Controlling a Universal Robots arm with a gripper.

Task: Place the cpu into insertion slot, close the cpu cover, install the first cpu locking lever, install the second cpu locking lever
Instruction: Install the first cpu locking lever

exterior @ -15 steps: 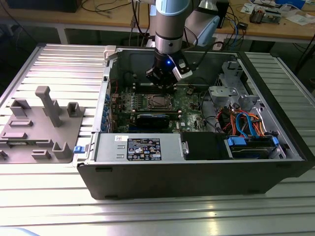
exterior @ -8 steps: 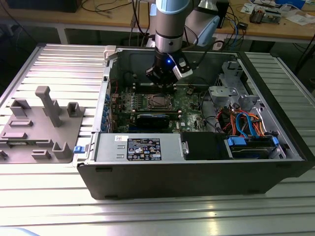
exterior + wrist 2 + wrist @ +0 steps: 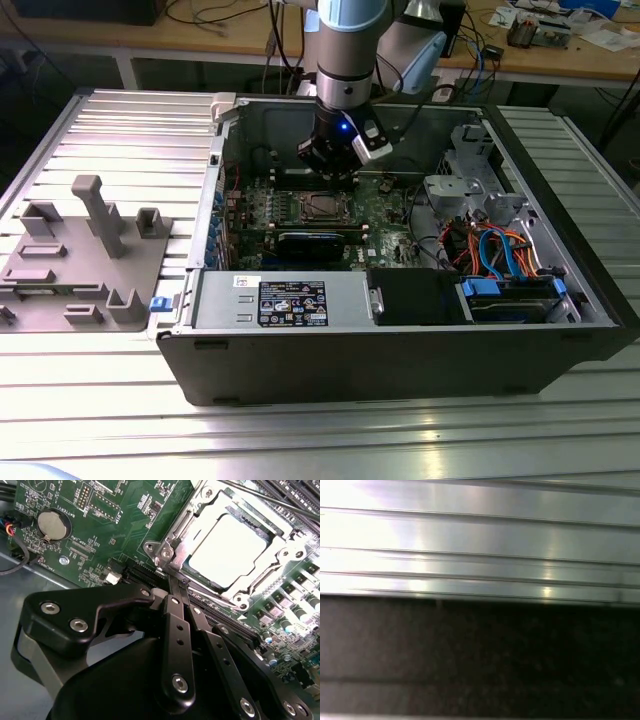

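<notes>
Lever step judged underway: cpu [image 3: 227, 550] seated, cpu cover [image 3: 280, 555] closed; gripper [image 3: 176, 582] fingers pressed together at socket's 7 o'clock corner.

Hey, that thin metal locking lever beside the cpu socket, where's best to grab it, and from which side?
Pinch the locking lever across its thin straight rod, coming down from above the board. It is a slim wire running alongside the cpu cover, so a narrow pinch across its width probably suits best.
</notes>
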